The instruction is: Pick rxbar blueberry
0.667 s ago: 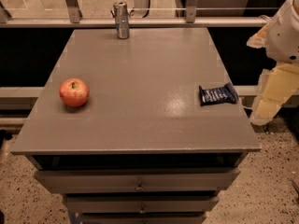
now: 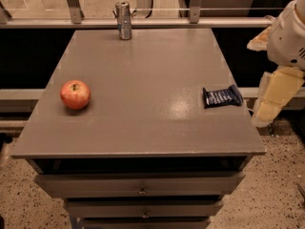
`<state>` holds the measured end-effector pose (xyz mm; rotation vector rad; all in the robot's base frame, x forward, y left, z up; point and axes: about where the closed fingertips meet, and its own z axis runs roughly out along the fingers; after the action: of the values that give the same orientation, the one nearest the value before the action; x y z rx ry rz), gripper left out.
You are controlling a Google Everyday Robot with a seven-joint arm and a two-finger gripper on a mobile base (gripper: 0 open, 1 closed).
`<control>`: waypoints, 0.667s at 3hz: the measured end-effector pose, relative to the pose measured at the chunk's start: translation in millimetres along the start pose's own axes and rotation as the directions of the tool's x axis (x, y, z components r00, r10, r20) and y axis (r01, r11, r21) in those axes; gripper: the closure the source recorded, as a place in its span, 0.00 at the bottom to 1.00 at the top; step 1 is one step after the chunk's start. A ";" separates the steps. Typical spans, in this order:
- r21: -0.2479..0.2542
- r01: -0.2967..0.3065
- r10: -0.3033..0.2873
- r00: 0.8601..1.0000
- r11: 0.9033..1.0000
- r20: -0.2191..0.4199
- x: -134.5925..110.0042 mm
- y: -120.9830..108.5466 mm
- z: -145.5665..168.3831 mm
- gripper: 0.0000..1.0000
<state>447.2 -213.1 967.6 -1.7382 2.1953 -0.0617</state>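
Note:
The rxbar blueberry [image 2: 222,96], a flat dark navy bar with pale lettering, lies near the right edge of the grey table top [image 2: 143,80]. My arm [image 2: 279,87] hangs just off the table's right side, a white joint above cream fingers, level with the bar and a little to its right. The gripper itself is in view, open, just right of the bar. Nothing touches the bar.
A red apple [image 2: 75,94] sits at the table's left side. A silver can [image 2: 124,20] stands upright at the back edge. Metal rails [image 2: 71,4] run behind the table. Drawers [image 2: 141,185] are below the top.

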 end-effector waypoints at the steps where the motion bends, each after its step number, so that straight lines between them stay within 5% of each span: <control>1: -0.048 0.002 0.002 0.997 0.999 0.083 2.8 -20.2 36.1 0.00; 2: -0.085 -0.018 0.031 0.988 0.996 0.152 11.1 -46.5 67.5 0.00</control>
<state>508.0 -223.6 912.6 -1.6981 2.1349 0.1656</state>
